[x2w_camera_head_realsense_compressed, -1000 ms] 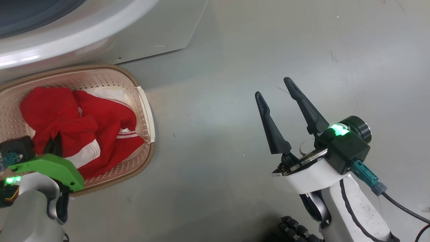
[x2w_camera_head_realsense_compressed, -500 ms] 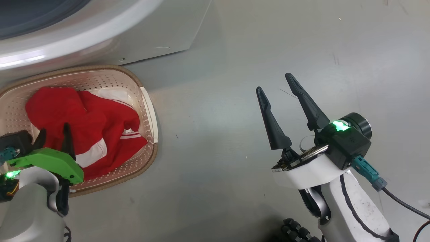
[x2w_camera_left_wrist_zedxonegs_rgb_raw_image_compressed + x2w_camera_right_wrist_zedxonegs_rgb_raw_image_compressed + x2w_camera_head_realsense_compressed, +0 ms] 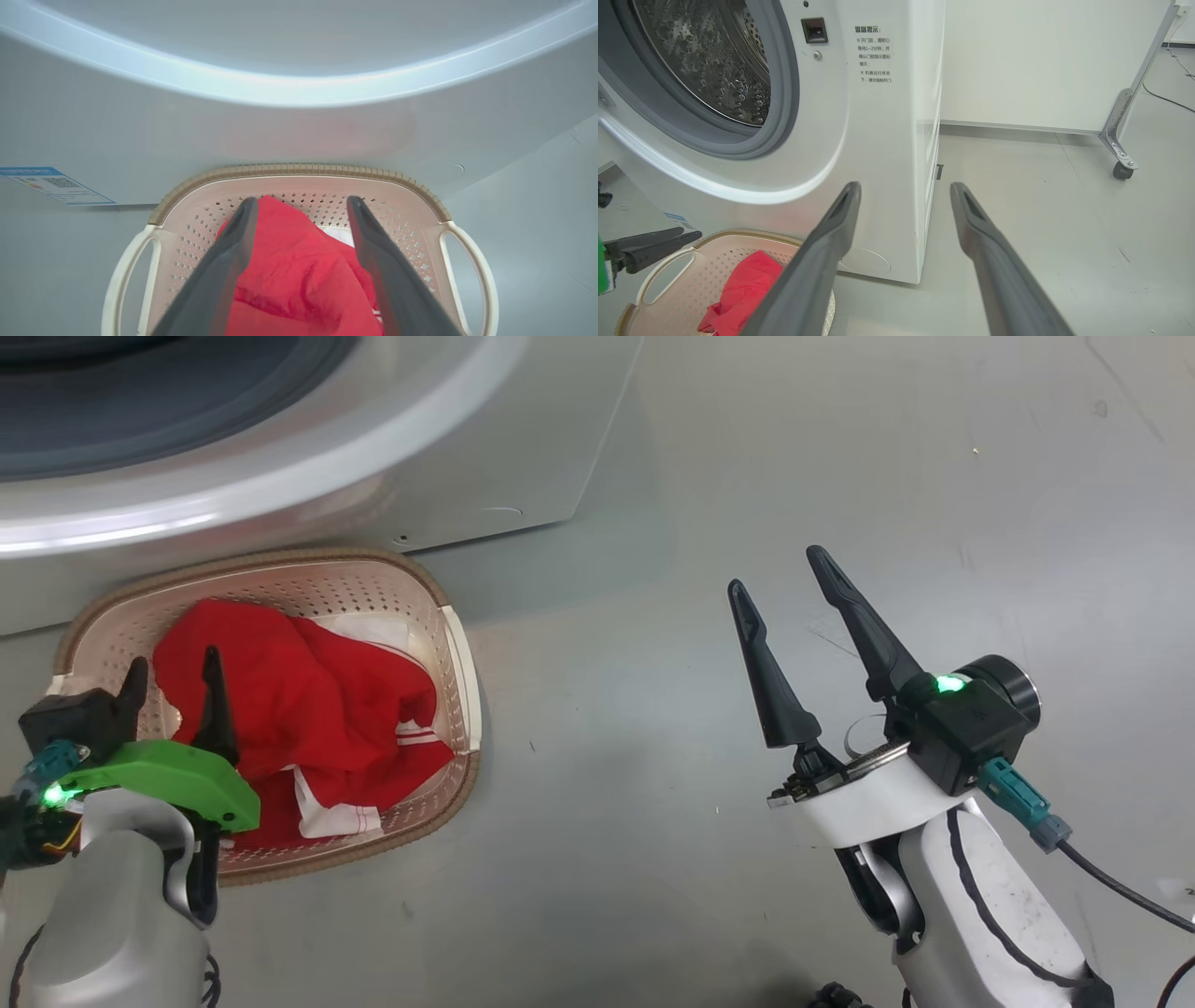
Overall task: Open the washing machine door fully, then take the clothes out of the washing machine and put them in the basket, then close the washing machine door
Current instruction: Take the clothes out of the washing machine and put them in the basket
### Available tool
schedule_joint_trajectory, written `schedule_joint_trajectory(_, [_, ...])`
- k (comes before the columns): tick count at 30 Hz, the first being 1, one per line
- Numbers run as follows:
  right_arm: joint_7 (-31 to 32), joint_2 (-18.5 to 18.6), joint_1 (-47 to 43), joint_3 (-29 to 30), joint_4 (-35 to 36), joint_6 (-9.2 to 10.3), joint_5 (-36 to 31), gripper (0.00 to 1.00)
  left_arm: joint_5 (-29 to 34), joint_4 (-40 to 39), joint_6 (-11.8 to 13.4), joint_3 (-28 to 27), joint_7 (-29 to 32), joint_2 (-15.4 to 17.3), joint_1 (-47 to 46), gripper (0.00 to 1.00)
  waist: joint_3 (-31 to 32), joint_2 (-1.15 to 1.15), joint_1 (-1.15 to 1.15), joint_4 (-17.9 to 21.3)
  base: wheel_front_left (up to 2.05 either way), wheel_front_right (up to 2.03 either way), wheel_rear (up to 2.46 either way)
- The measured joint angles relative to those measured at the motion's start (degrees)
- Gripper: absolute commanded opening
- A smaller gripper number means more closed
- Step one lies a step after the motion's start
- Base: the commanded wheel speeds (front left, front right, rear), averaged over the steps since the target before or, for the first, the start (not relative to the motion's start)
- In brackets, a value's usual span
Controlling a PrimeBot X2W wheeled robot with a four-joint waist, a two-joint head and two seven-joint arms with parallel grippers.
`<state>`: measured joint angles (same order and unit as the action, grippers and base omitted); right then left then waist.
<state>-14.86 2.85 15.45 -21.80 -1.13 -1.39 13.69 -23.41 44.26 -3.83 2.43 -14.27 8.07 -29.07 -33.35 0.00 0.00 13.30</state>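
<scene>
Clothes (image 3: 317, 709) in basket (image 3: 457, 784); left pincer (image 3: 175, 660) and right pincer (image 3: 777, 569) spread, empty.
Left one sits up above the basket, clear of the fabric.

Bright red clothes (image 3: 317, 700) with white stripes and panels at lower left, cream-white basket (image 3: 411, 607) dotted with small holes — brown woven-look rim, white washing machine (image 3: 523, 448) along the top, pale grey floor (image 3: 700, 476), blue label sticker (image 3: 56, 185), bright green cover (image 3: 177, 779) at lower left.
</scene>
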Motion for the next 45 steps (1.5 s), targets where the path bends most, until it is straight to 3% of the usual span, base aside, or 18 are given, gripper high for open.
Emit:
schedule_joint_trajectory(8, [0.0,0.0,-0.8,1.8,-2.2,0.00,-0.1,1.00,0.7,-3.3,-0.5,0.5,-0.4,-1.9,0.4,1.00,4.0,0.00,0.00,-2.0,0.00,0.00,0.00])
schedule_joint_trajectory(20, [0.0,0.5,-3.6,4.5,-4.8,-0.07,-0.1,1.00,2.9,-16.8,-0.6,-0.7,-0.4,-2.8,4.3,1.00,12.0,0.00,0.00,-5.7,0.00,0.00,0.00])
schedule_joint_trajectory(45, [0.0,0.7,-12.8,6.7,-6.1,-0.31,-0.1,1.00,6.7,-30.6,0.5,2.1,-0.4,-4.1,24.3,1.00,27.0,0.00,0.00,-9.7,0.00,0.00,0.00])
